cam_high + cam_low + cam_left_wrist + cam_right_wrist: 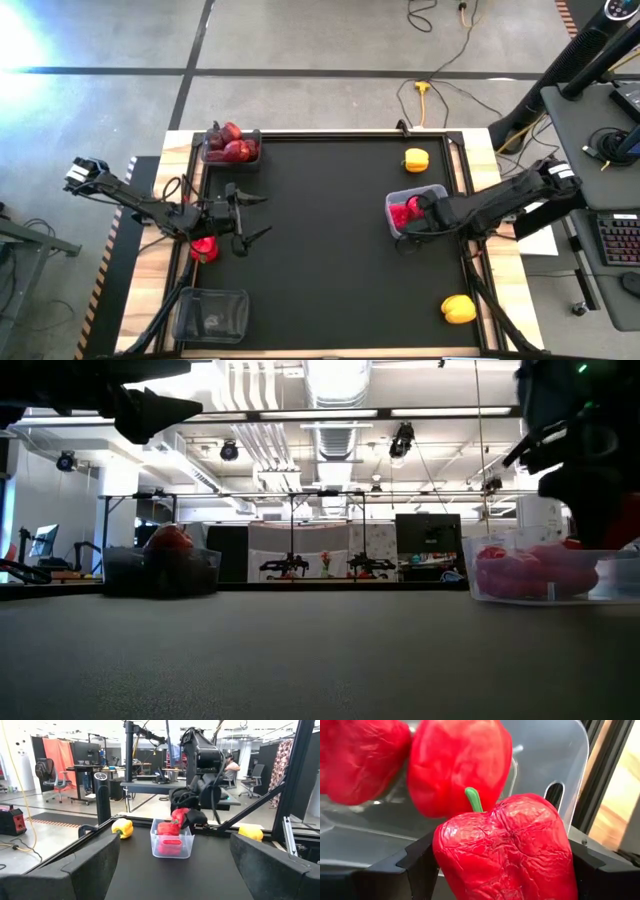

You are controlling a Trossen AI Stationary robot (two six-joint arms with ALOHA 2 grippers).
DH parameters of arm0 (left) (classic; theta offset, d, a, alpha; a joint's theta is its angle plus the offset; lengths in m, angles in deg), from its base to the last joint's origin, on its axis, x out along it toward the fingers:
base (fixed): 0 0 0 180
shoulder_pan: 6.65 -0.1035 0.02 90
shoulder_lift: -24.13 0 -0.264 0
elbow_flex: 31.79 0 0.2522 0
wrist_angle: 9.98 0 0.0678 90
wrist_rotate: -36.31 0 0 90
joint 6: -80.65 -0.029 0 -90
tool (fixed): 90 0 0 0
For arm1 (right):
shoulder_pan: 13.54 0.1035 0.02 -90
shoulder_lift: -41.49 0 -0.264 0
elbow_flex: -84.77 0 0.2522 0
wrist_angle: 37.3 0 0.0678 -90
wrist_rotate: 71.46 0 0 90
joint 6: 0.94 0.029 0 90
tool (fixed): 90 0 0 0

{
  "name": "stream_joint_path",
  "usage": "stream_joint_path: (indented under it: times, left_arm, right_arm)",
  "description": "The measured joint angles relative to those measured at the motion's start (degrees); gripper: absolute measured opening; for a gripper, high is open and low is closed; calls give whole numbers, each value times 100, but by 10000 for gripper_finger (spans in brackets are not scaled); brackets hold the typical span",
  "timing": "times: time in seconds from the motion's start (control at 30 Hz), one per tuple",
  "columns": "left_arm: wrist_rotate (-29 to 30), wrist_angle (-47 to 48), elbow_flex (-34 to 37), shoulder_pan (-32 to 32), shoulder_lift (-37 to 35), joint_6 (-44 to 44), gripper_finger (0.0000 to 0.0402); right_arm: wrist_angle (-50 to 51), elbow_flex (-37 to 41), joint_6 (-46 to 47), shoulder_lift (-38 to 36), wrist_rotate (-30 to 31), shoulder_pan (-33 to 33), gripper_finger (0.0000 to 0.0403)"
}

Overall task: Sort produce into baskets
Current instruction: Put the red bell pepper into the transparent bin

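Note:
My right gripper (504,870) is shut on a red bell pepper (505,850) at the clear basket (396,205) on the table's right side, just above the basket's rim (172,823). Two more red peppers (457,765) lie inside the basket. My left gripper (258,217) is open and empty above the table's left part; another red pepper (204,248) lies on the table beside its wrist. A basket (232,146) of maroon fruit stands at the far left, and a grey basket (210,315) at the near left. Two yellow peppers (416,159) (459,309) lie on the table's right side. My right gripper pinches the red pepper's two opposite sides (442,857) between its two fingers. It comes from the table's right side. The pepper's green stem (474,799) points away from the gripper, toward the basket's inside. The pepper is lifted above the basket's rim.
The black mat (320,250) lies bare between the two arms. A raised black frame (470,200) borders the mat. In the low view the maroon-fruit basket (160,570) stands at the left and the clear basket (550,575) at the right.

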Motion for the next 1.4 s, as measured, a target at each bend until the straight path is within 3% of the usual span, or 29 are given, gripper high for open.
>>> stream_joint_path:
  times: [0.2,0.4,0.63,0.9,1.13,1.4]
  left_arm:
    - [0,0,0,-2,91,-3,359]
    - [-1,-1,0,-1,100,-5,359]
    - [-2,0,0,0,100,-123,359]
    - [-2,0,0,-2,100,-130,359]
    - [-2,0,0,-1,100,-128,359]
    - [-2,0,0,-2,100,-110,359]
  right_arm:
    - [-98,-7,-545,453,65,-539,294]
    - [-38,-172,-762,538,360,-707,332]
    - [1435,-686,-56,529,851,-705,343]
    - [1272,-801,122,443,1376,-705,326]
    - [1322,-637,1041,494,2048,-740,332]
    - [1157,-378,2196,703,2162,-1070,352]
